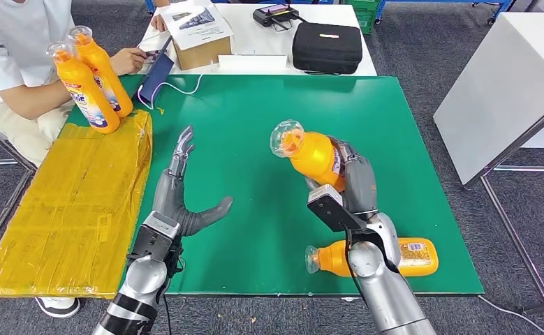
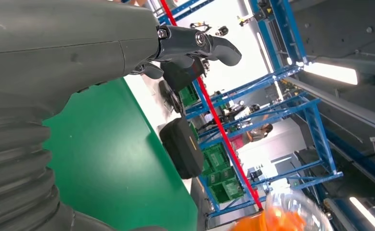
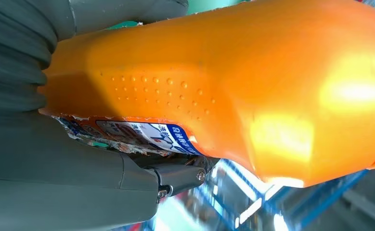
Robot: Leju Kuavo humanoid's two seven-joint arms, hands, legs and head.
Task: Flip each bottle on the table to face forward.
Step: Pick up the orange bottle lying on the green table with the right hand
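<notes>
My right hand (image 1: 353, 183) grips an orange bottle (image 1: 312, 155) lifted above the green table (image 1: 255, 125), tilted with its clear cap toward the left. The right wrist view is close on that bottle (image 3: 233, 82), its label against my fingers (image 3: 103, 187). A second orange bottle (image 1: 412, 256) lies on its side near the table's front edge, partly behind my right forearm. Two more orange bottles (image 1: 91, 77) stand upright at the far left on a yellow-taped box (image 1: 73, 195). My left hand (image 1: 181, 199) hovers open over the table's left part, fingers spread; its fingers (image 2: 195, 41) show in the left wrist view.
A person (image 1: 17, 63) sits at the far left beside the upright bottles, a hand near a phone (image 1: 156, 73). Behind the green table stands a white table with a cardboard box (image 1: 199, 38) and a black case (image 1: 327, 47). Another white table (image 1: 506, 84) stands at the right.
</notes>
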